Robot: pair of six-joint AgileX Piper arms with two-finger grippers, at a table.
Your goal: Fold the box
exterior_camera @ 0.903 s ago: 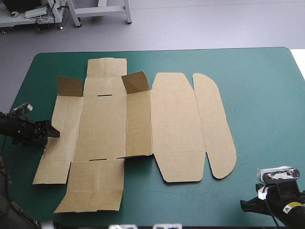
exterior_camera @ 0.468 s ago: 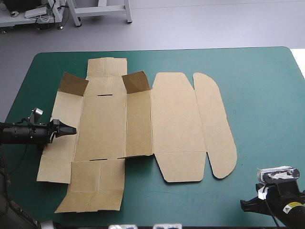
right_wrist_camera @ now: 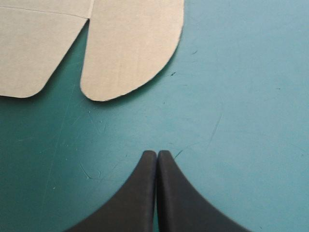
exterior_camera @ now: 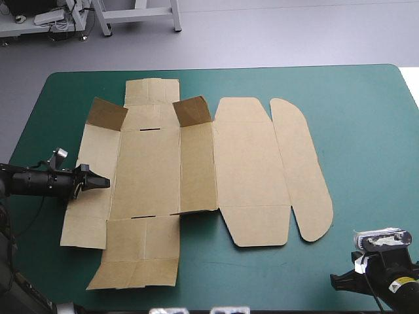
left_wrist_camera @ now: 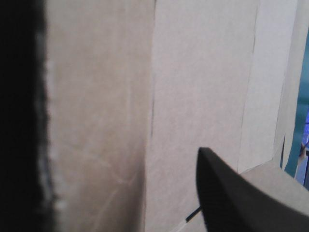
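Observation:
The brown box point(exterior_camera: 196, 163) lies unfolded as a flat cut sheet on the teal-green cover, with two small flaps point(exterior_camera: 108, 114) point(exterior_camera: 193, 110) tilted up toward the far side. My left gripper point(exterior_camera: 101, 182) reaches in over the sheet's left panel, turned on its side. In the left wrist view brown board point(left_wrist_camera: 193, 72) fills the space between its fingers, which stand apart; one black finger point(left_wrist_camera: 241, 193) lies over the board. My right gripper point(right_wrist_camera: 157, 152) is shut and empty near the table's front right corner, short of the box's rounded flap point(right_wrist_camera: 130, 43).
Bare teal-green cover point(exterior_camera: 366, 131) stretches to the right of the box and along the far edge. The table's left edge point(exterior_camera: 26, 131) runs close behind the left arm.
My left gripper turned on its side and pushed rightward onto the left panel. The whole sheet slid a little to the right. The right arm has not moved.

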